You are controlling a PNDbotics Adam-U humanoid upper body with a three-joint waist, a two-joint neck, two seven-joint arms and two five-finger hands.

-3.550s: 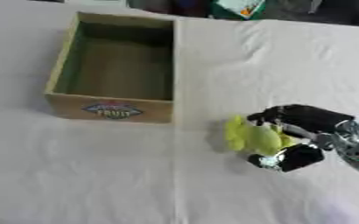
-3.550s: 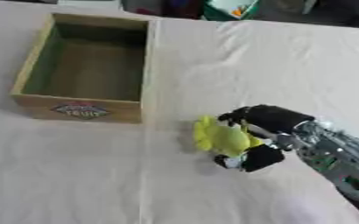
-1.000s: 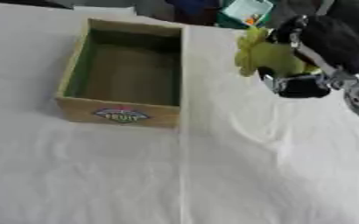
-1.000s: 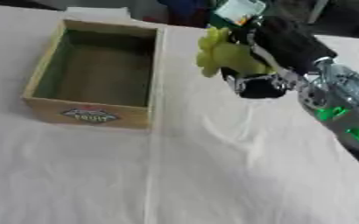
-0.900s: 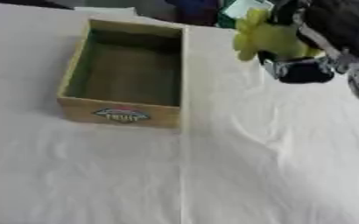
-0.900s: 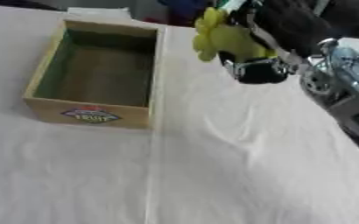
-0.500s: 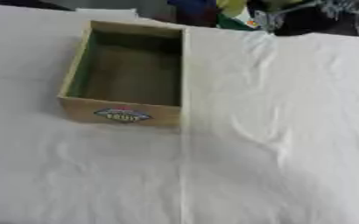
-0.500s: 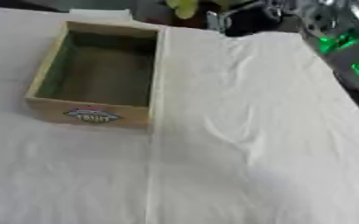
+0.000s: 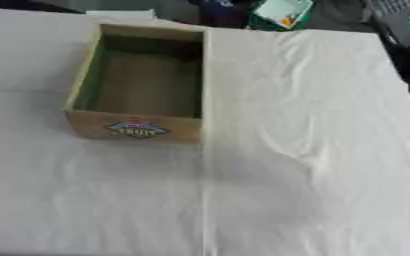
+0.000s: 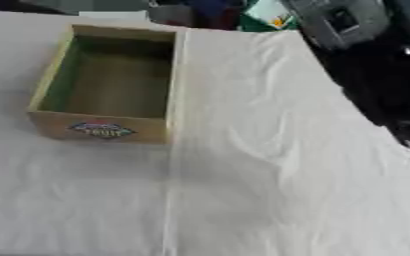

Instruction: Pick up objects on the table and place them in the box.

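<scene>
open wooden box sitting on a white cloth, robot arm only partly in frame

neither hand is showing in either eye view, so it is not possible to tell whether any fingers are released, clenched or grasping something. the only part of the robot showing is a stretch of the right arm [image 10: 340, 20], a grey blocky housing with black parts behind it, running along the upper right corner and down the right edge of the right eye view; it is hanging over the far right side of the table, well apart from the box.

the box [image 9: 83, 75] is sitting upright on the left half of the table, towards the far edge, with its open top facing the camera. its walls are light wood, and its inside is looking greenish on the walls and dull brown on the floor. a small colourful diamond-shaped label [image 9: 137, 129] is facing the viewer on the near wall.

a white cloth [image 9: 305, 150] is covering the table, lying in soft wrinkles, with a straight crease running from the box's near right corner towards the viewer.

past the far edge, a green and white packet [image 9: 283, 11] is lying among dark shapes that are too blurred to make out.
</scene>
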